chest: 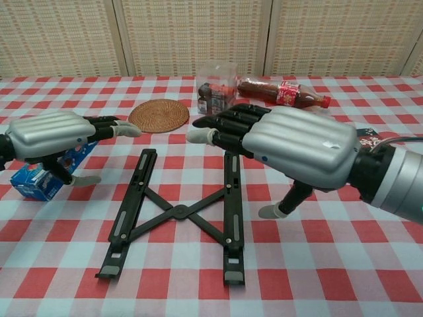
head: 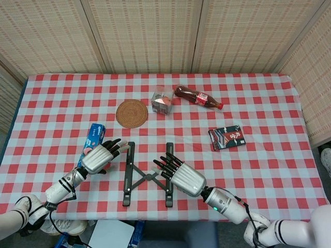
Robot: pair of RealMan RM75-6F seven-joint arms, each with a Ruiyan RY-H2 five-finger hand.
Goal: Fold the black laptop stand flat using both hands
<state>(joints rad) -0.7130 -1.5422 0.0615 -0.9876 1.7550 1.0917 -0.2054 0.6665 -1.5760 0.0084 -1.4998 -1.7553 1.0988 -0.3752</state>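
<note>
Lying flat on the red-and-white checked tablecloth (head: 269,170) near the table's front edge, the black laptop stand (head: 147,174) shows its two long rails side by side with the crossed struts between them. My left hand (head: 101,155) hangs just to the left of the left rail's far end, fingers stretched forward and slightly spread, holding nothing; in the chest view its fingertips (chest: 125,129) reach toward that rail without a contact I can confirm. My right hand (head: 178,174) sits over the right rail, palm down, fingers (chest: 211,132) extended and a little apart, also holding nothing; whether it touches the rail beneath I cannot tell, though the thumb points down toward the cloth just right of the stand. Just beside my left hand lies a blue biscuit box (head: 93,138), its lettering too small to read with certainty. Farther back are a round woven coaster (head: 131,113), a clear plastic box (head: 162,102) with dark contents, and a cola bottle (head: 198,97) on its side with a red label whose script I cannot make out. To the right lies a dark packet (head: 227,137) with red and white characters, unreadable at this size.
</note>
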